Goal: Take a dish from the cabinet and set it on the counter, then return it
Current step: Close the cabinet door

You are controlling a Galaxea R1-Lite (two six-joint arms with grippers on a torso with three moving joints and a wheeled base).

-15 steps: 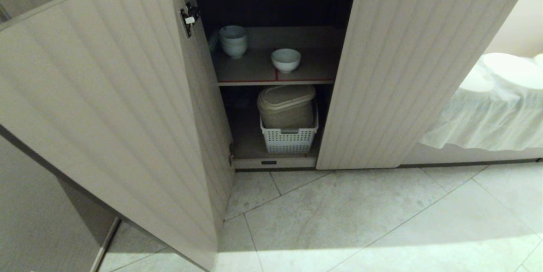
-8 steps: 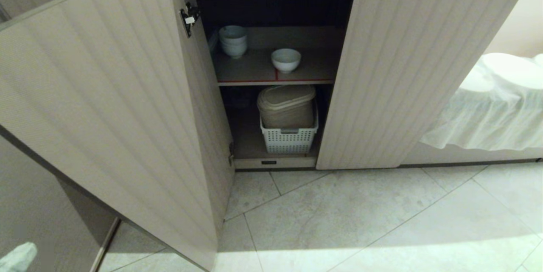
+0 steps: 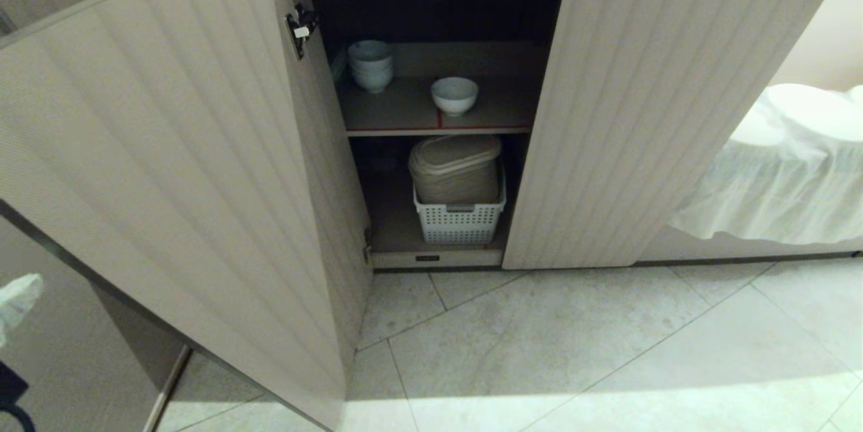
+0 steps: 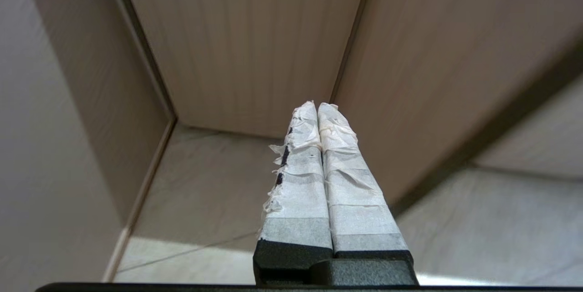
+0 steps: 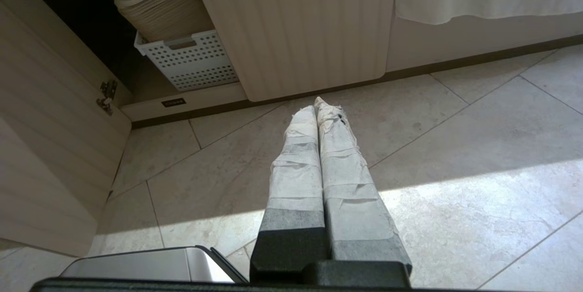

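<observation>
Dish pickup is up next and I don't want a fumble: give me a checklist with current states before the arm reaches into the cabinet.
1. Cabinet doors open, shelf exposed: ok.
2. Dish upright, alone at the upper shelf's front: ok.
3. Stacked bowls apart from the dish: ok.
4. Left end effector opened for a grasp: not ok, shut, empty, outside the left door.
5. Right end effector out of the way: ok, shut, low over the floor tiles.
6. Counter space free: cannot tell, not in view.

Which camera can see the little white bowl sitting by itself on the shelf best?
The head view. It shows the white bowl whole, standing alone on the cabinet's upper shelf. The left wrist view shows only door panels and floor; the right wrist view shows only the cabinet's bottom.
</observation>
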